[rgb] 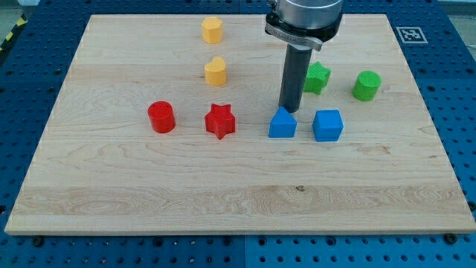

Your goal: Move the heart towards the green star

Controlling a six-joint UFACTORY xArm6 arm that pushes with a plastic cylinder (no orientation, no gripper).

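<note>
Fingers you will not find on this arm: it ends in a straight dark rod, so nothing spreads, presses together or pinches. You see my tip [288, 111] set down just above the blue triangle block [282, 123], at about its 12 o'clock, so close that you cannot tell whether the two touch.

Going from the view's left to its right across the wooden board [111, 186], you first meet the red cylinder [161, 117]. At its 3 o'clock, a little way off, sits the red star [220, 120]. At 12 o'clock from that star stands the yellow heart [216, 71], and again at 12 o'clock from the heart, near the board's far edge, the yellow hexagon block [212, 30]. The heart has free board all round it and touches nothing.

Next comes the blue triangle block, at 3 o'clock from the red star, with the blue cube [327, 125] near it at its 3 o'clock, a narrow gap between them. The rod rises from the triangle block toward the view's top and hides the left edge of the green star [318, 77], which lies at roughly 1 o'clock from my tip. At the star's 3 o'clock, apart from it, stands the green cylinder [366, 85].

From the heart, you find the green star at 3 o'clock, well apart, with the rod standing between the two.
</note>
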